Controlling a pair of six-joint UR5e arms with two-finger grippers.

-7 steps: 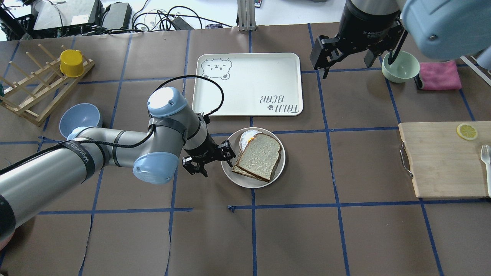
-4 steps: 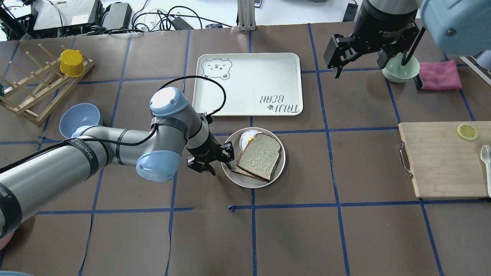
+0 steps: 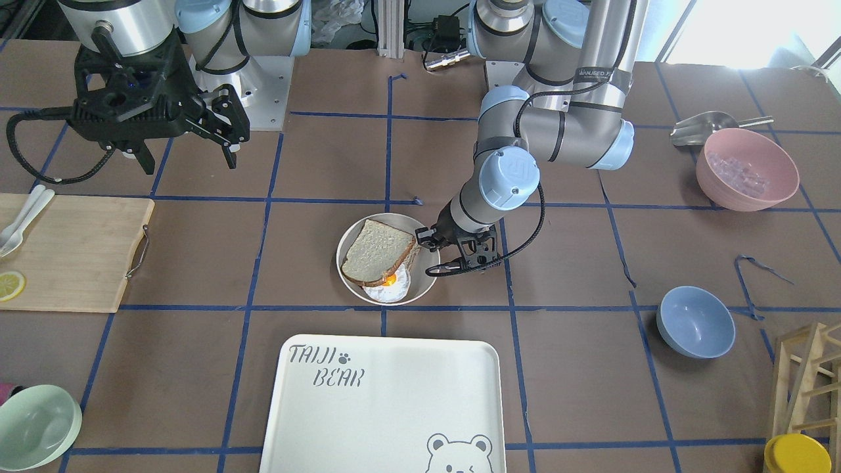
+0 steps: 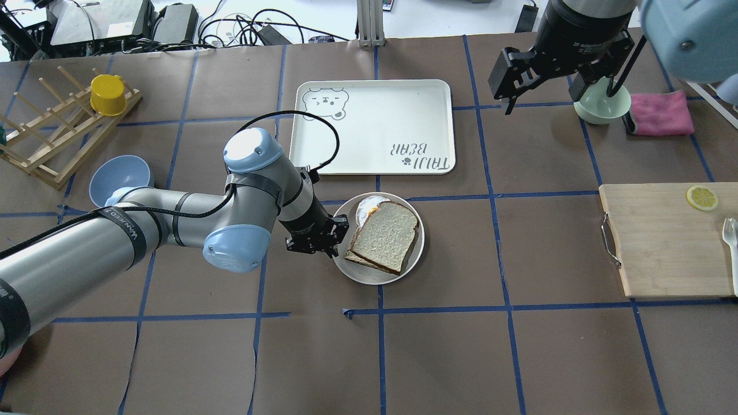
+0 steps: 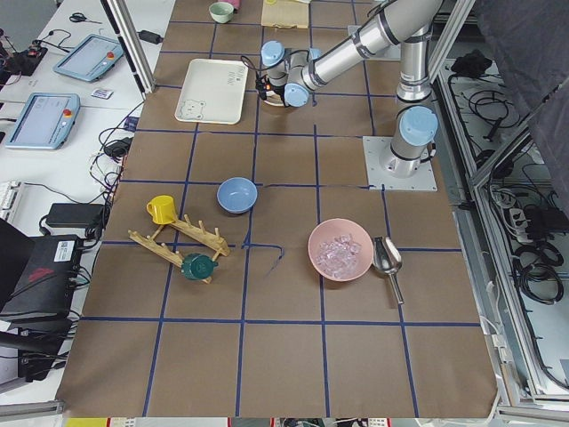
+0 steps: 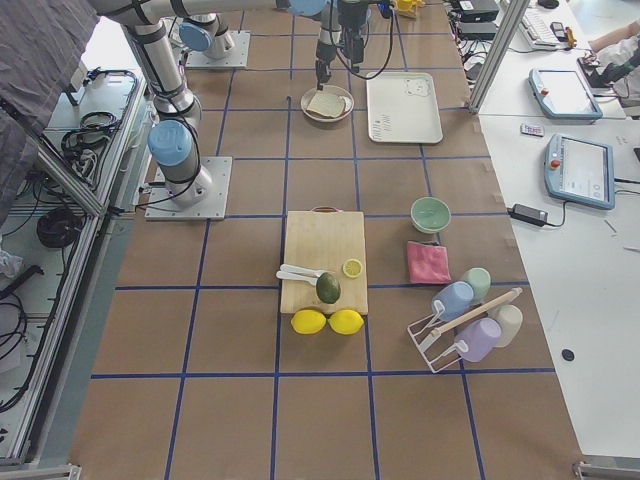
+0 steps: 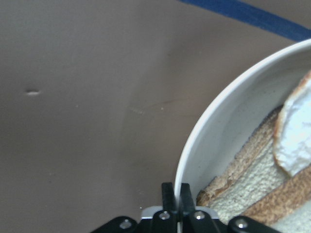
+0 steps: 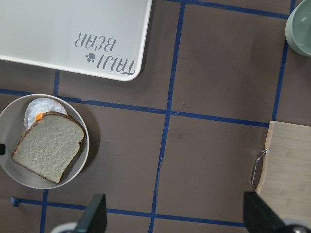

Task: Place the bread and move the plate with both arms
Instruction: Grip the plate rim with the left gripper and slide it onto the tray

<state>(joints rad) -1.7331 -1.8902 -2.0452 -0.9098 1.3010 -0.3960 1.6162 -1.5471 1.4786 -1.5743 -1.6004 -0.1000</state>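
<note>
Overhead view, L→R:
- Far left: wooden rack (image 4: 52, 144) with a yellow cup (image 4: 108, 95) on it, and a blue bowl (image 4: 118, 178) just beside it on the table.
- left arm (image 4: 173, 219) reaches in low across the table. The left gripper (image 7: 175, 194) sits at the plate's left edge. In the wrist cam the two fingers are pinched together with the rim between them, so it is clamped on the plate (image 4: 375, 275).
- The plate sits on the table just robot-side of the bear tray (image 4: 375, 127), near it but not touching.
- bread (image 4: 385, 235) lies flat in the plate as the top layer. A second slice (image 4: 356, 259) pokes out beneath it, and a fried egg (image 4: 366, 208) shows at the tray-side edge between the slices.
- right gripper (image 4: 560, 95) is up high at the far right, well apart from the plate. Its jaws are spread wide with nothing between them. The wrist cam looks down on the plate, the tray corner and bare table.
- One finger overlaps the green bowl (image 4: 602, 106) in this view; I can't tell whether they touch. A pink cloth (image 4: 660, 112) lies just beside the bowl.
- Right edge: cutting board (image 4: 663, 242) with a lemon slice (image 4: 701, 197) near its far edge.
</note>
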